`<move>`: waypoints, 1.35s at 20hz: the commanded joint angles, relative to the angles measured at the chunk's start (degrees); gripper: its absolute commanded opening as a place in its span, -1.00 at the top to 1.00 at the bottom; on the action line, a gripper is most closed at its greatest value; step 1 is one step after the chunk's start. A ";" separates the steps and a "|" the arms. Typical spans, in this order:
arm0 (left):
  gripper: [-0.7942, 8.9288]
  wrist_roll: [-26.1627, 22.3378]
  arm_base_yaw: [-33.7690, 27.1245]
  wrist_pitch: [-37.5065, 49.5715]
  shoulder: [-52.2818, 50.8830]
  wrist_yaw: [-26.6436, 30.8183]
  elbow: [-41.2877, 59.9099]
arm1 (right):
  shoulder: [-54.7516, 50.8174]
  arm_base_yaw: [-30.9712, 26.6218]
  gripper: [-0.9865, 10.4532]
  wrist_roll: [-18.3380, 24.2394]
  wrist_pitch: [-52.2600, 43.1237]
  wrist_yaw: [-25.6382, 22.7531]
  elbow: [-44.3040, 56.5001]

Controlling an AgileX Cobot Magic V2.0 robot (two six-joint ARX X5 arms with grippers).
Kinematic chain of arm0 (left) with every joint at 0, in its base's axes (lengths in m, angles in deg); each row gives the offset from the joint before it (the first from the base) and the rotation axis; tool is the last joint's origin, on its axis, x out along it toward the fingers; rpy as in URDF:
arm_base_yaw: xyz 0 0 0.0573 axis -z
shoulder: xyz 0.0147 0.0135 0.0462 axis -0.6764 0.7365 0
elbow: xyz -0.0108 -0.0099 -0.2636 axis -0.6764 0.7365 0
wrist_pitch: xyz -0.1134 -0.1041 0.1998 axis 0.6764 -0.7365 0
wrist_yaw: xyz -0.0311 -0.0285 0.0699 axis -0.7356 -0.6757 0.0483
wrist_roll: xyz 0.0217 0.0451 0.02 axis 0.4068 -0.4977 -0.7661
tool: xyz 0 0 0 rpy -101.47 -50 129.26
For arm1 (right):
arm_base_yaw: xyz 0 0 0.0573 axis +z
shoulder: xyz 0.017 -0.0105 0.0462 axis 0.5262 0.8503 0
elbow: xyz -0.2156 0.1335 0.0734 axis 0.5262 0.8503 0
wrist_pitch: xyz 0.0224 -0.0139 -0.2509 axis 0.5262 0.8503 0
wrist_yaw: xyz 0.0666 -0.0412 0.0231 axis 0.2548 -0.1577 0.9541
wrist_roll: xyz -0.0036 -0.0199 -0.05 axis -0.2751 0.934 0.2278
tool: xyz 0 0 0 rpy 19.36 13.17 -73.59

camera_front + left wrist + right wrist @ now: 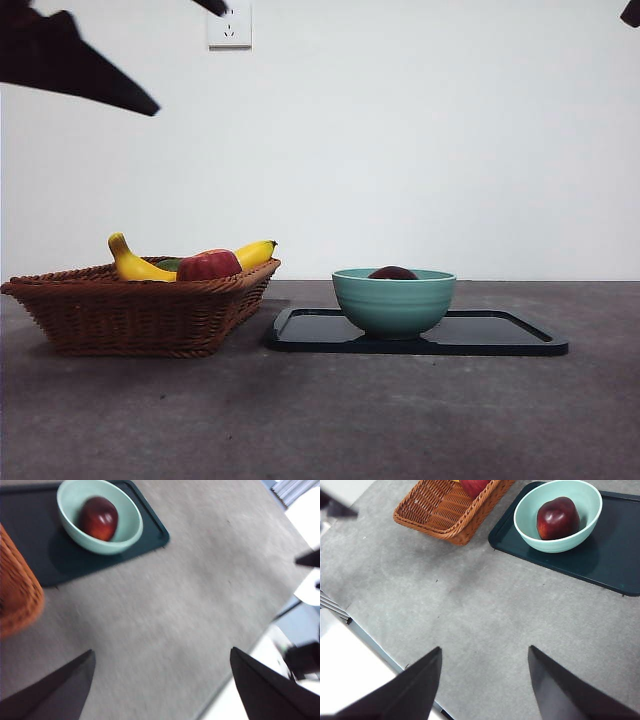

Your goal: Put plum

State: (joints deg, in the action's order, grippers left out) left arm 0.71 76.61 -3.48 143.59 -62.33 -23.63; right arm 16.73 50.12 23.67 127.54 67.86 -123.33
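Note:
The plum is a glossy dark maroon fruit lying inside a pale green bowl. Only its top shows over the bowl's rim in the front view, plum, bowl. The left wrist view also shows the plum in the bowl. My left gripper hangs open high above the bare table, well away from the bowl. Open too is my right gripper, above the table's near edge and holding nothing.
The bowl stands on a dark tray. Left of it is a wicker basket holding two bananas, a red apple and something green. A dark arm part shows at the top left.

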 commanded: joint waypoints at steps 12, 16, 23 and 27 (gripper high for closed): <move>-0.05 -2.56 3.04 0.76 40.00 8.59 -36.20 | 0.24 0.35 0.35 0.28 -0.44 0.24 -0.26; -0.05 -4.63 4.48 -0.13 50.07 12.22 -43.98 | 0.24 0.35 0.35 0.15 -0.44 0.22 -0.26; -0.05 -8.35 6.23 2.86 59.84 17.57 -47.41 | 0.24 0.35 0.35 0.13 -0.39 0.22 -0.26; -0.05 -9.25 7.10 4.42 63.45 18.12 -47.41 | 0.28 0.35 0.35 0.13 -0.37 0.22 -0.26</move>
State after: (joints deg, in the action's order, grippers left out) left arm -7.57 83.03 -0.02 205.66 -44.32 -69.46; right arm 16.73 50.12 23.62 127.54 67.86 -123.33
